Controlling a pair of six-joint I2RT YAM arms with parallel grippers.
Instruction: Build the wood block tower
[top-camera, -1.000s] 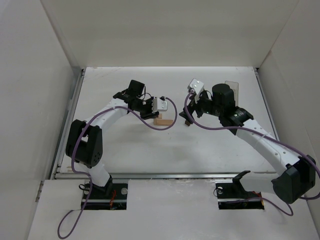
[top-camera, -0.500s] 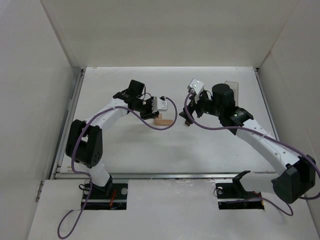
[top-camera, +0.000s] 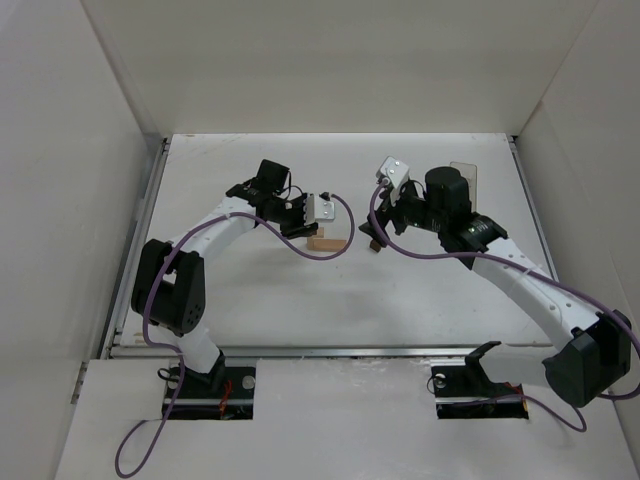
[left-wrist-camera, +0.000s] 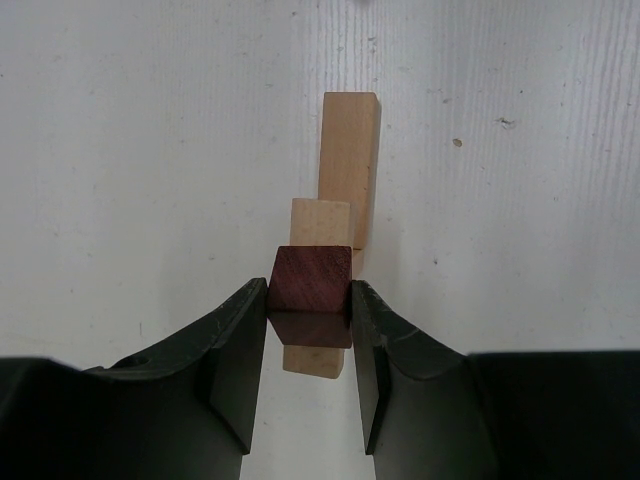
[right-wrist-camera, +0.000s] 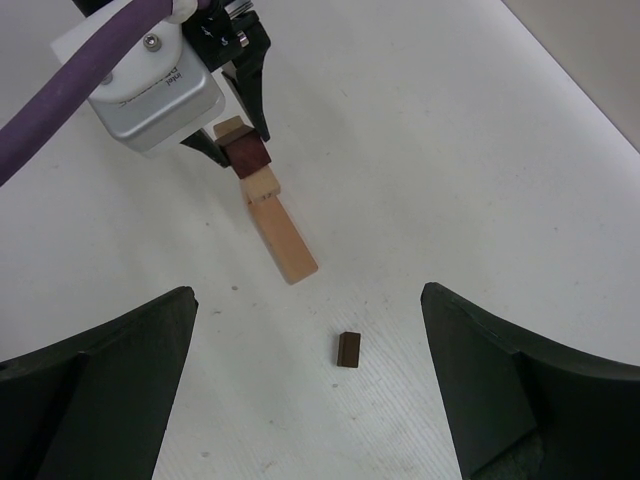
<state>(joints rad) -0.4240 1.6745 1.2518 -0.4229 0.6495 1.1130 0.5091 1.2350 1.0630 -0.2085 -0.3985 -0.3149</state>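
Left wrist: left gripper clamps dark cube on tan block. Right gripper fingers spread apart; small dark piece lies near the tan block.

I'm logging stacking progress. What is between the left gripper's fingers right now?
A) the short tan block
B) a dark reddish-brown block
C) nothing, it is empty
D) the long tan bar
B: in the left wrist view the left gripper clamps the dark reddish-brown block from both sides, while the long tan bar lies ungripped beyond it.
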